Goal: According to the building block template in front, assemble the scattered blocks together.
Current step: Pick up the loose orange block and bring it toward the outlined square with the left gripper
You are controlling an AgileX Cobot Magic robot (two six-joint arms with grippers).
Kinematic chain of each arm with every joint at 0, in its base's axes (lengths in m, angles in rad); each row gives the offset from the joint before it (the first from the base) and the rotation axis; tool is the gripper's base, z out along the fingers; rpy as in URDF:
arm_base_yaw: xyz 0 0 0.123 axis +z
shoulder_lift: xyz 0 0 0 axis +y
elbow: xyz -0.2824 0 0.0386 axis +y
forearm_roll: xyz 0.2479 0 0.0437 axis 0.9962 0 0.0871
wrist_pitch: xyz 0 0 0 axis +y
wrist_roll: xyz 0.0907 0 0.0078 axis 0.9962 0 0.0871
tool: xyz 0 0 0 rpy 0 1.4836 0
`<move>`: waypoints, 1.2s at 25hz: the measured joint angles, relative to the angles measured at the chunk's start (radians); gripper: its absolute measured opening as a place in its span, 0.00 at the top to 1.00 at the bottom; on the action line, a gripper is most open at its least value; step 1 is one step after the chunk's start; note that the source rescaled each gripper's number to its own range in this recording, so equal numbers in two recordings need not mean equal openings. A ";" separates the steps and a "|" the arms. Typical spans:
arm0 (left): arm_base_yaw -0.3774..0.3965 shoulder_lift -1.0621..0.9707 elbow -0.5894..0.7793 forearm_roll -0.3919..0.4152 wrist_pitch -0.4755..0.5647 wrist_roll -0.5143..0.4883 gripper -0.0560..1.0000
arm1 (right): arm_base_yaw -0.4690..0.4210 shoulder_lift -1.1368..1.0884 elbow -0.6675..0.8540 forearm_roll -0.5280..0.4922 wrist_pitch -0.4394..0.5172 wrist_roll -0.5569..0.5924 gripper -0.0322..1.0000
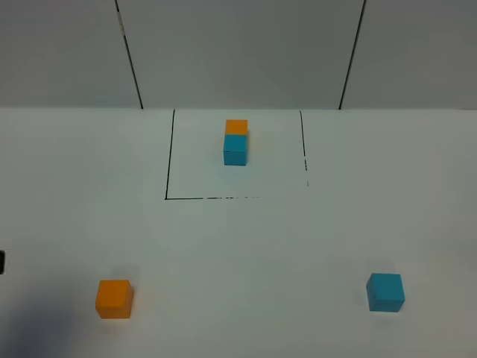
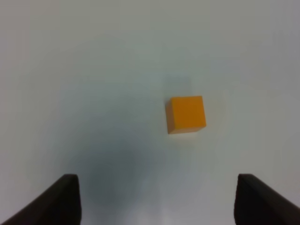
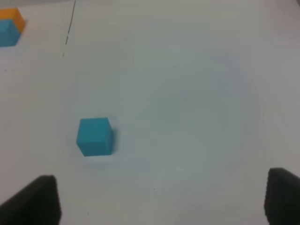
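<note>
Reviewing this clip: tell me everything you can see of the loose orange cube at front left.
The loose orange cube is a small, plain, matte block, evenly orange with no markings. It rests flat on the white table, well outside the black outline. Nothing touches it: the left gripper is open, and the cube lies ahead of its fingertips, not between them.

Left gripper: two dark fingers spread wide apart, empty gap between, held above table. Right gripper: dark fingers likewise spread wide, gripping nothing, raised over table. Only fingertips visible; arms, wrists not identifiable in any view.
</note>
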 joint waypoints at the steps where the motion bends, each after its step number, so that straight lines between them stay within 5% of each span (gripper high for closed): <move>1: 0.000 0.047 -0.021 -0.009 0.003 0.001 0.52 | 0.000 0.000 0.000 0.000 0.000 0.000 0.25; 10: -0.099 0.359 -0.156 -0.019 0.007 -0.016 0.52 | 0.000 0.000 0.000 0.000 0.000 0.000 0.25; 21: -0.340 0.687 -0.263 0.196 0.002 -0.302 0.51 | 0.000 0.000 0.000 0.000 0.000 0.000 0.25; 30: -0.357 0.827 -0.239 0.191 -0.006 -0.376 0.17 | 0.000 0.000 0.000 0.000 0.000 0.000 0.25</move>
